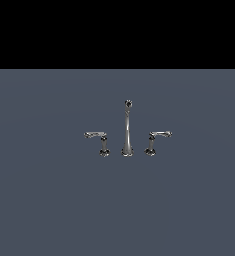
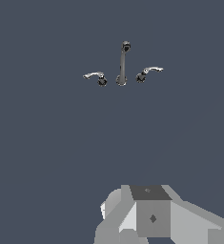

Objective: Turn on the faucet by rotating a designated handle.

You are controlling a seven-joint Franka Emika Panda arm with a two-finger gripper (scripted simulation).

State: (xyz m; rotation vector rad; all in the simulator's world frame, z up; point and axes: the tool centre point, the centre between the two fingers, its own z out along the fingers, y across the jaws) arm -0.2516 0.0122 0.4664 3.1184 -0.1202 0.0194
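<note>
The faucet is a small chrome set standing on a flat grey surface: a tall slim spout with a dark tip between two short levers. The handle is the lever on the exterior view's left, a thin curved arm on a short post. In the wrist view the faucet and the handle appear small and far off. Only the grey body of my gripper shows there, well apart from the set. Its fingers are out of frame. The exterior view shows no part of the arm.
The mirror-image right-hand lever stands on the other side of the spout. The grey floor stretches all around the set, with a black band behind it.
</note>
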